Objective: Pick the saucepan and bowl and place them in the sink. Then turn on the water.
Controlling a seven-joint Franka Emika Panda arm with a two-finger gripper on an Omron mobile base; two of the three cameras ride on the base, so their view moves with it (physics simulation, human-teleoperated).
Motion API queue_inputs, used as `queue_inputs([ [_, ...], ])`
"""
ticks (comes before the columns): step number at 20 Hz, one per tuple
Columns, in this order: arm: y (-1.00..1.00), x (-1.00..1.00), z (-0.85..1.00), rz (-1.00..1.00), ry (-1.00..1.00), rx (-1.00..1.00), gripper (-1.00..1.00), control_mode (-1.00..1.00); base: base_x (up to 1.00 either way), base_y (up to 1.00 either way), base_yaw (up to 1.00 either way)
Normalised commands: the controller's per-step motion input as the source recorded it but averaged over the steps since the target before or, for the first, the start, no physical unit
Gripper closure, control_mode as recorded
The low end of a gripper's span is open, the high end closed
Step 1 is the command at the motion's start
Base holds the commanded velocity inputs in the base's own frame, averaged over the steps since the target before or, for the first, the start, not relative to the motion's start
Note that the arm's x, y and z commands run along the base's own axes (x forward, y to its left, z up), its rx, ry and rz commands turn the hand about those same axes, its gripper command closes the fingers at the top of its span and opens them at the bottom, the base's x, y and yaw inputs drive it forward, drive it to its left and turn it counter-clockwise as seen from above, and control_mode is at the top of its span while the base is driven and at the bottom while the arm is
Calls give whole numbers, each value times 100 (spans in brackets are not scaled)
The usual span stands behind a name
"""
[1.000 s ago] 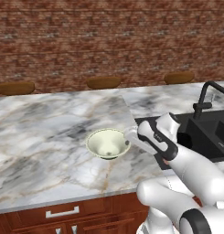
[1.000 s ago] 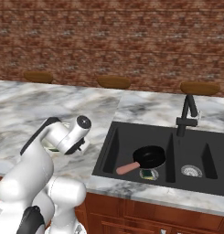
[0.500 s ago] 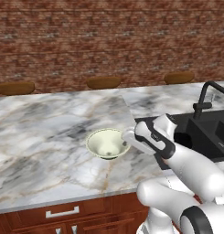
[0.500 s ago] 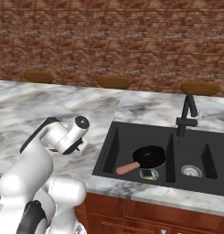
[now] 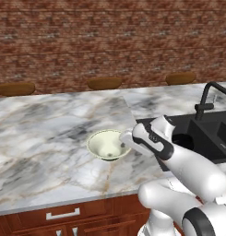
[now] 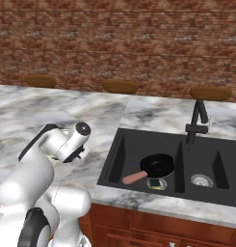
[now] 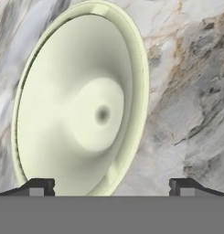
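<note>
**A:** So the saucepan [image 6: 157,165] is already lying in the sink [image 6: 138,144], pink handle and all. That leaves us the bowl [image 5: 106,144], sitting on the marble counter [image 5: 45,133] just ahead of and below the pincer [image 7: 111,186]. Its jaws stand spread wide with nothing between them. In the hand view the bowl fills the space beyond the two tips, shifted toward one of them.

**B:** How do we reckon it'll handle?

**A:** Looks like glazed ceramic to us: cream outside, greenish gloss inside, wide flared rim tapering to a narrow base. Our guess is stiff, smooth, fairly light, and slippery. Chippable too if we clunk it into that black basin.

**B:** Where do we grab?

**A:** We'd pinch the rim wall on the side nearest the pincer, one finger inside and one outside. Spanning the whole mouth looks too wide. The thin, sloped lip could slide out, so we'd go deep and squeeze gently.

**B:** And the counter?

**A:** Polished grey-white marble with brown veining, flat, so the bowl could skate if nudged.
</note>
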Motion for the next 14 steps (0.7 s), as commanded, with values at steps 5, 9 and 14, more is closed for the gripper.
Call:
queue_inputs([
  [5,10,10,-6,0,0,0,-100,-100,0,0,0],
  [9,8,14,-6,0,0,0,-100,-100,0,0,0],
  [14,4,16,-9,0,0,0,-100,-100,0,0,0],
])
